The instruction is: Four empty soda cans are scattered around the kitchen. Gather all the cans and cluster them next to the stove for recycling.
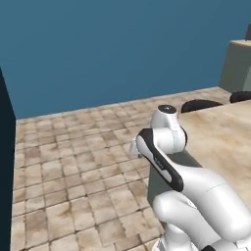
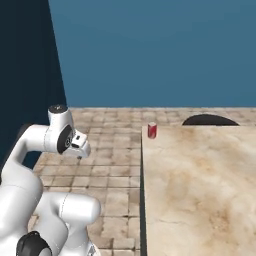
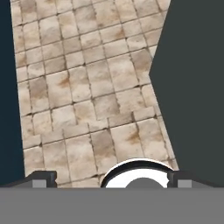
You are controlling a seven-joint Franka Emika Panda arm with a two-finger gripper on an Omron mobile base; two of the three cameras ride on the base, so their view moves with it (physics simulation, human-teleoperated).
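Standing alone at the far left corner of the beige worktop [image 2: 200,185] is one red soda can [image 2: 152,130], while the jaws hang wide open over the tiled floor [image 3: 87,100].

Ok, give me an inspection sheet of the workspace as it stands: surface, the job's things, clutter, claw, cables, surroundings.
Surface: beige marble counter, mostly bare, its dark side facing the floor.
Job's things: one red soda can upright at the counter's far left corner, untouched; stove not identified.
Clutter: dark rounded shape at the counter's far edge, cannot tell what it is.
Claw: claw open, holding nothing, pointed down at the tiled floor, well short of the can.
Cables: nothing seen.
Surroundings: blue wall, tan floor tiles, dark panel on the left.
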